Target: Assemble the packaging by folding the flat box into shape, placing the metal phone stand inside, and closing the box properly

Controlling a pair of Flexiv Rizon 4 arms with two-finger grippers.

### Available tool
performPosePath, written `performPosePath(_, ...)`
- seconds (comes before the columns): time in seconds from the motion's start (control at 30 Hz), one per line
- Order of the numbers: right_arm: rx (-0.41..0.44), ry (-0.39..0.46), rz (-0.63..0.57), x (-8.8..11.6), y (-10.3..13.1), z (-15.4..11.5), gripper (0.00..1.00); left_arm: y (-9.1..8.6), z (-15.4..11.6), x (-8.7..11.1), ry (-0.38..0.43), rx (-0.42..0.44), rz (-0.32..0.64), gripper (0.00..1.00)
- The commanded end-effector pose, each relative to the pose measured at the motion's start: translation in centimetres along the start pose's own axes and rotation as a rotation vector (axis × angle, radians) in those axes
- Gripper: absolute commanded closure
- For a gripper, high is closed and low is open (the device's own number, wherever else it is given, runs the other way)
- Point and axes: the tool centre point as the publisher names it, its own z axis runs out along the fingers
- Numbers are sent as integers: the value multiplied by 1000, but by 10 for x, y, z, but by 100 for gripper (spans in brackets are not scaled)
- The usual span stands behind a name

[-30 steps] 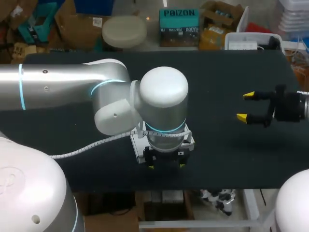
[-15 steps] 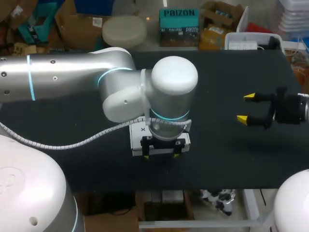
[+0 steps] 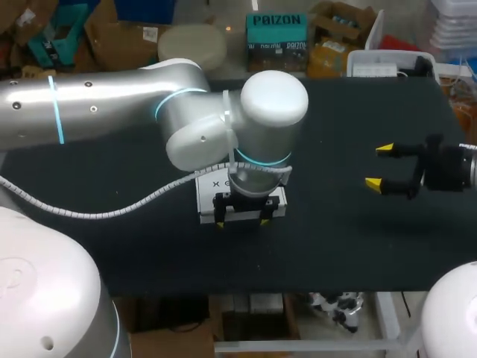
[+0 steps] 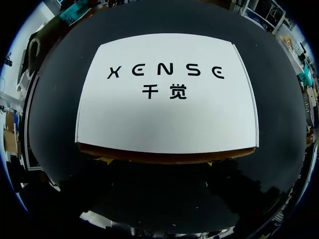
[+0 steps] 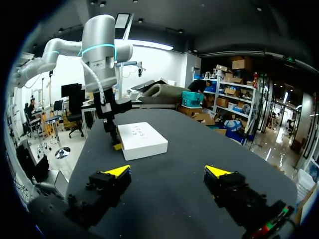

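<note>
A closed white box (image 3: 210,188) with dark print on its lid lies flat on the black table (image 3: 335,246), left of the middle. My left arm comes down over it and hides most of it. My left gripper (image 3: 241,222) is open, both yellow tips against the box's front side. In the left wrist view the box (image 4: 167,99) lies just ahead of the left gripper (image 4: 157,162), whose tips barely show under its brown front edge. My right gripper (image 3: 384,165) hangs open at the right, holding nothing. Ahead of the right gripper (image 5: 167,172) lie the box (image 5: 144,140) and my left arm (image 5: 102,55). No phone stand shows.
Bare black tabletop (image 3: 328,186) lies between the box and my right gripper. The table's front edge (image 3: 298,289) runs a short way in front of the box.
My left arm has drawn back from the front edge and a little to the left, and the white box has slid along with its fingers. The right arm has stayed put.
</note>
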Motion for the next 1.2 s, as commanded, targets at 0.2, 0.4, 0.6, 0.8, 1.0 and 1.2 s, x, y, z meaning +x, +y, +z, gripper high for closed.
performPosePath(0.2,-6,3,-1,0,-1,-1,0,-36,2,-2,25,1,-9,0)
performPosePath(0.4,-6,3,-1,0,-1,-1,0,-60,5,-6,68,-3,-7,0)
performPosePath(0.6,-6,3,-1,0,-1,-1,0,-86,13,-8,92,-18,-11,0)
performPosePath(0.8,-6,3,-1,0,-1,-1,0,-111,20,-10,105,-32,-18,0)
performPosePath(1.0,-6,3,-1,0,-1,-1,0,-135,26,-12,118,-46,-17,0)
performPosePath(1.2,-6,3,-1,0,-1,-1,0,-158,27,-10,121,-48,-8,0)
